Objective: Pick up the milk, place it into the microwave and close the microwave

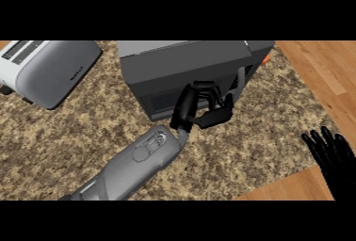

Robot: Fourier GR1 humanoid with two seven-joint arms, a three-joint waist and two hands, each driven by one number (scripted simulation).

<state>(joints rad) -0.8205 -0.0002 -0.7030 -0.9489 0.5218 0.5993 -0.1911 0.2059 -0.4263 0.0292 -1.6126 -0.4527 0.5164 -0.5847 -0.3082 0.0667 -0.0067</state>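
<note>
The dark grey microwave (182, 61) stands at the top centre of the speckled counter. My left hand (203, 107) reaches in from the lower left and rests against the microwave's front face, near the door (163, 101). Its fingers are loosely bent against the panel and hold nothing. A thin pale strip shows along the door's right edge (240, 79). A small orange spot (266, 59) peeks out at the microwave's right side. No milk shows anywhere in view. My right hand (332, 153) rests open at the lower right, fingers up.
A silver toaster (49, 68) sits at the upper left of the counter. A wooden floor (319, 70) runs along the right beyond the counter's edge. Bare speckled countertop (62, 146) lies left of my forearm.
</note>
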